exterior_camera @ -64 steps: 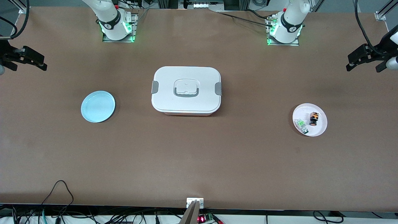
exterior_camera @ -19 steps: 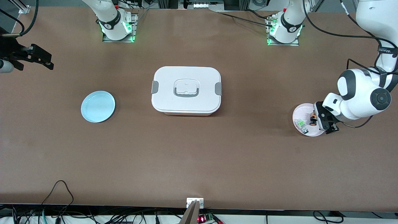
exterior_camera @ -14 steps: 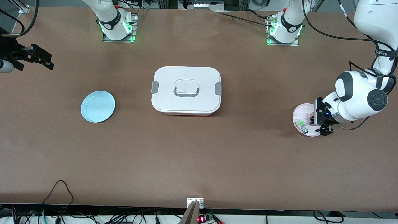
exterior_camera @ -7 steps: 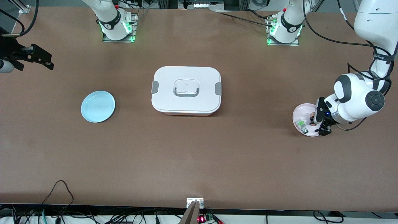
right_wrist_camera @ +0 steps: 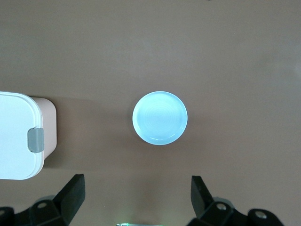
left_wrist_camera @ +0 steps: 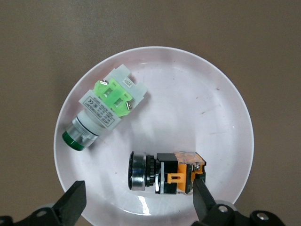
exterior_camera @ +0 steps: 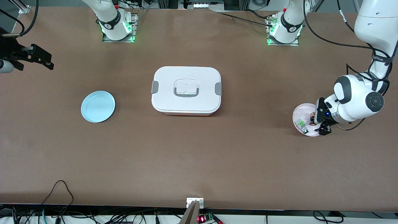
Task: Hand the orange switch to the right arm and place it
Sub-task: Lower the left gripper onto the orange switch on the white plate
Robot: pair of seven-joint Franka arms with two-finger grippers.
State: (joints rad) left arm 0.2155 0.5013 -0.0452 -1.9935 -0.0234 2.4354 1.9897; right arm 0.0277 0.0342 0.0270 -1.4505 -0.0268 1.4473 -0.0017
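Since a few seconds back: swung in from the table's edge at the left arm's end and dropped low over the white plate — that's the left gripper, which started out parked up off that edge. Barely crept over the last half second. Right gripper shifted slightly inward; nothing else shifted.

Left gripper's fingers spread wide, straddling the orange switch from above. Looks like one fingertip right against the switch's orange end, though can't tell for sure if touching; the other fingertip well clear of its silver-capped end. Not clamped on anything.

Orange switch lying on its side on the white plate, sitting toward the plate's rim nearest the left arm's end of the table. Shares the plate with a green switch, also on its side, apart from the orange one. Plate itself close to the table edge at the left arm's end.

Right gripper waiting over the table edge at the right arm's end, fingers apart, holding nothing. Looking down on the light blue plate, bare, near that end of the table.

Mid-table: white lidded container, grey latches on both short sides, handle flat in the lid.
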